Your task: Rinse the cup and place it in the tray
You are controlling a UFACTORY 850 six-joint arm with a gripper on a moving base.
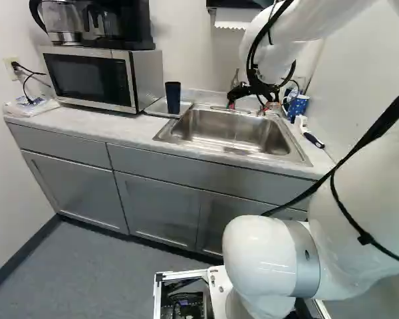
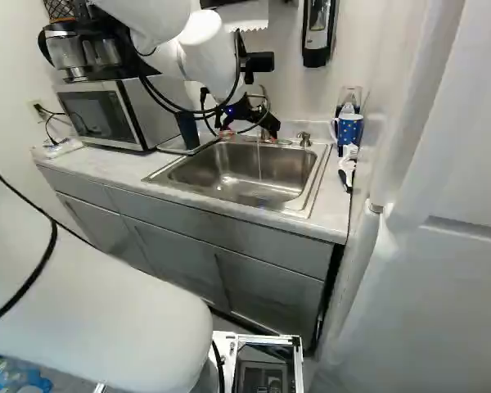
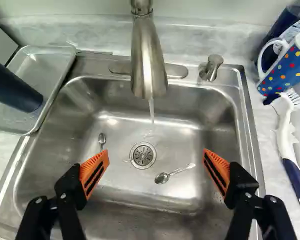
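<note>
My gripper (image 2: 245,133) hangs over the sink (image 2: 229,192); in the wrist view the gripper (image 3: 156,155) is open, with nothing between its orange pads. Water runs from the faucet (image 3: 148,60) ahead of it and falls near the drain. A dark blue cup (image 1: 173,97) stands upright in the metal tray (image 3: 45,55), between microwave and sink. On the sink's other side stands a blue mug with coloured dots (image 3: 290,65). Which of the two is the task's cup, I cannot tell.
Two spoons, one (image 3: 162,178) beside the drain and another (image 3: 101,139), lie in the basin. A brush (image 3: 287,145) lies on the counter below the mug, with bottles behind. The microwave (image 1: 93,78) carries a coffee maker. A wall borders the counter beyond the brush.
</note>
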